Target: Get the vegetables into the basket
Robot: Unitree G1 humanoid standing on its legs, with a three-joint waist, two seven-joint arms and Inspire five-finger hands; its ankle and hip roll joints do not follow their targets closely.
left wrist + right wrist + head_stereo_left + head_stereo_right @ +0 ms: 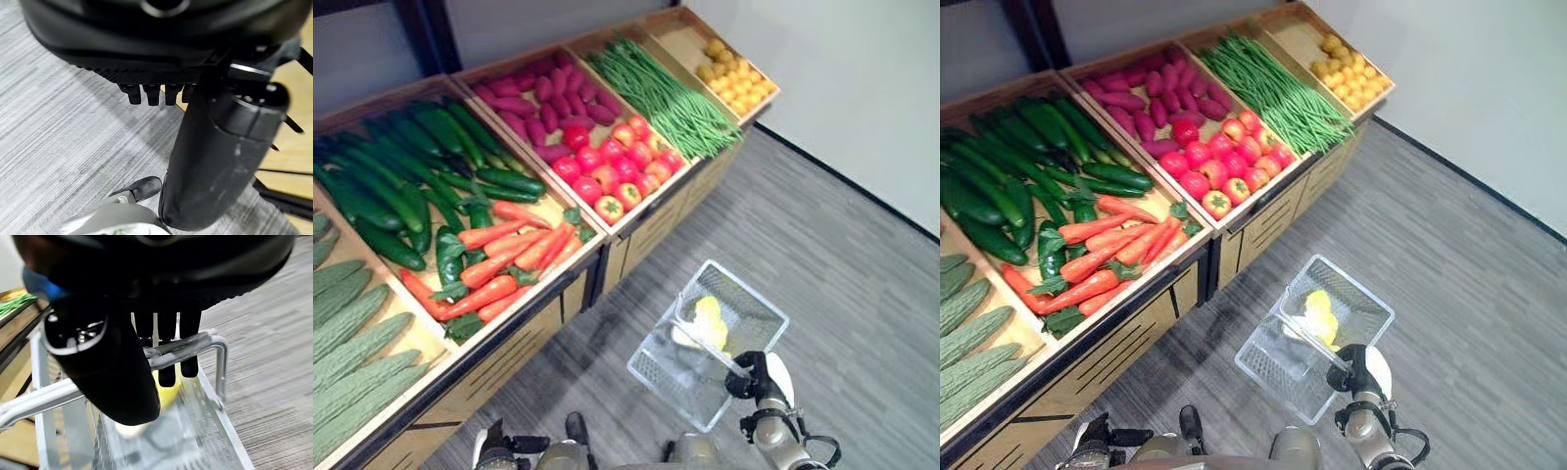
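A white wire basket (pixel 750 292) hangs over the grey floor to the right of the produce stand. My right hand (pixel 751 378) is shut on its metal handle (pixel 189 345), fingers curled over the bar. A yellow vegetable (pixel 708 315) lies inside the basket. On the stand, orange carrots (pixel 499 262) and green peppers (pixel 448 257) fill a bin near the basket. Behind them are dark cucumbers (pixel 406 171). My left hand (pixel 146 49) hangs low above the floor beside the stand, fingers relaxed and holding nothing.
The wooden stand (pixel 524 343) runs along the left. It also holds bumpy green gourds (pixel 352 343), red tomatoes (pixel 612 166), purple sweet potatoes (pixel 538 98), long green beans (pixel 661 93) and yellow fruit (pixel 736 78). A white wall (pixel 862 88) bounds the floor on the right.
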